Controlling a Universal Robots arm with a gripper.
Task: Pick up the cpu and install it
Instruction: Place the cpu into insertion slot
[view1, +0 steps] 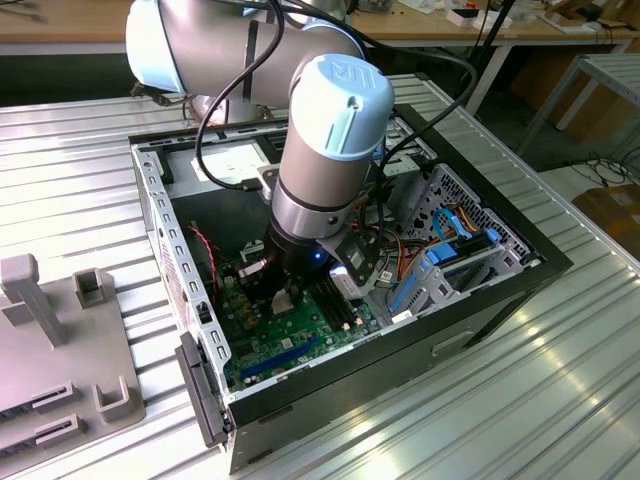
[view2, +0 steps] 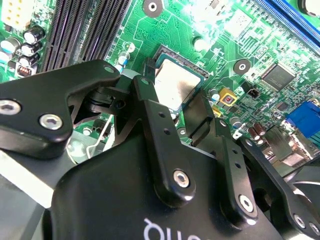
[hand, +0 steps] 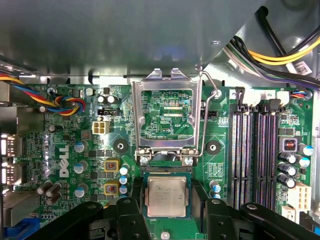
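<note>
— Pose of the arm (view1: 325, 130)?
— Bent over the open computer case (view1: 480, 320), wrist straight down, reaching inside to the green motherboard (hand: 222, 125).
— State of the tool (hand: 167, 200)?
— Spread: one black finger (hand: 131, 220) close beside each of two opposite edges of the cpu (hand: 166, 196), pinching nothing, going by the first wrist view.
— Anything crowding it?
— Plenty. Silver socket frame (hand: 166, 107) hinged open just beside the cpu, with its wire lever (hand: 209, 87) up. Black memory slots (hand: 255, 150) on one flank of the socket, a twisted bundle of coloured wires (hand: 65, 102) on the other. Drive cage (view1: 450, 260) with blue cables close to the wrist at the exterior view's right; case wall (view1: 165, 240) at the exterior view's left. Grey fixture (view1: 60, 330) well apart on the ribbed worktop (view1: 560, 380), farther left.
— Whereabouts and heading of the cpu?
— Lying flat in the socket, metal face up, edges square with the socket's sides. Square in outline, so no long axis to speak of.
</note>
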